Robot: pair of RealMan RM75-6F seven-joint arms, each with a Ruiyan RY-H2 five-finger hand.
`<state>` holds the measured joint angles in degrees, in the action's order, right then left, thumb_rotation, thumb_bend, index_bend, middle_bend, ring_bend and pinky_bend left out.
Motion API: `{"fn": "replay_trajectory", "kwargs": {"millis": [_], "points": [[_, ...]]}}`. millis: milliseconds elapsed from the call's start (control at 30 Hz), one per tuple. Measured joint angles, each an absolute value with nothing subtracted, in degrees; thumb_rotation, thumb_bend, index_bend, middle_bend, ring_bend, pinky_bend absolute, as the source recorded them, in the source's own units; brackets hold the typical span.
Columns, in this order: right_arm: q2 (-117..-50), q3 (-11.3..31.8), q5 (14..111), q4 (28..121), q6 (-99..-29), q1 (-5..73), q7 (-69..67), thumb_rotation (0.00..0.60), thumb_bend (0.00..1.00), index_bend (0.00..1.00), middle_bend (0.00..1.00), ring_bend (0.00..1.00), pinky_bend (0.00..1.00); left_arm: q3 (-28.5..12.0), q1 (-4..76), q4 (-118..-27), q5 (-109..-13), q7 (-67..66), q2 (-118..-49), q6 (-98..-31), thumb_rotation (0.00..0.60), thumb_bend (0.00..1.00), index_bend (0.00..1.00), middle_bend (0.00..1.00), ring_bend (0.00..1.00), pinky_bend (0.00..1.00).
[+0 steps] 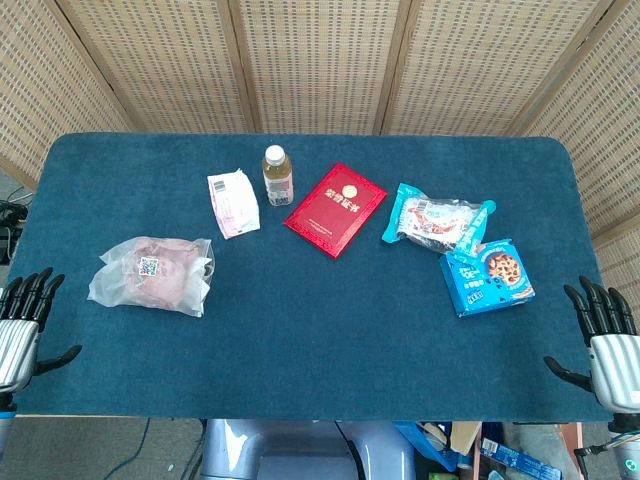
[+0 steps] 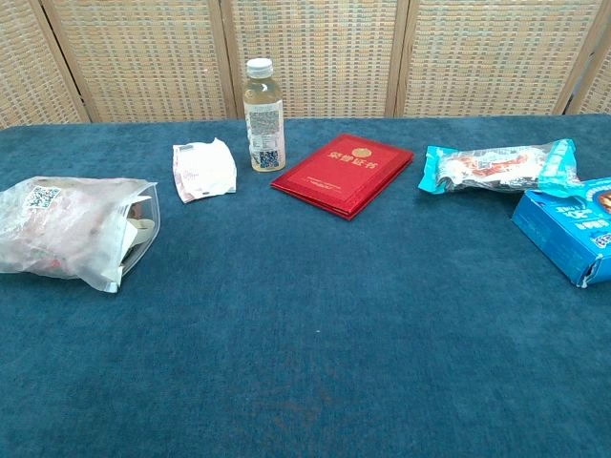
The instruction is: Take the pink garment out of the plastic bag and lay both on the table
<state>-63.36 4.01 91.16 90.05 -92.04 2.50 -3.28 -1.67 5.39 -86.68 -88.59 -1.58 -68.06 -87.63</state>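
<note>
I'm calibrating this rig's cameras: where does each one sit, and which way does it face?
Head view: sits high, looking steeply down on the whole table; the left robot hand and right robot hand show at the near corners, both open.
Chest view: sits low near the table's front edge, facing across it toward the wicker screen; no part of the robot shows.
Shared: plastic bag, bottle, red booklet.

Even, bright overhead light; soft shadows; slight glare on plastic bag (image 2: 72, 229); both views sharp, no obvious distortion.
</note>
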Motion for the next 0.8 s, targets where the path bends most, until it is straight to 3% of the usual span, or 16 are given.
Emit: {"fn": "replay_trajectory", "kwargs": {"millis": [467, 800], "points": [[-63.66, 4.48, 90.36, 89.78, -92.19, 2.39, -3.84, 0.600, 0.00, 0.00, 0.00, 0.00, 0.00, -2.34, 7.24, -85.47, -87.47, -0.96, -68.10, -83.99, 0.600, 0.14, 0.00, 0.00, 0.00, 0.00], [-64.04, 5.11, 88.81, 89.16, -89.97, 3.36, -4.48, 0.600, 0.00, 0.00, 0.00, 0.00, 0.00, -5.64, 16.81, -76.02, -83.77, 0.64, -70.02, -69.36, 0.600, 0.12, 0.00, 0.00, 0.00, 0.00]]}}
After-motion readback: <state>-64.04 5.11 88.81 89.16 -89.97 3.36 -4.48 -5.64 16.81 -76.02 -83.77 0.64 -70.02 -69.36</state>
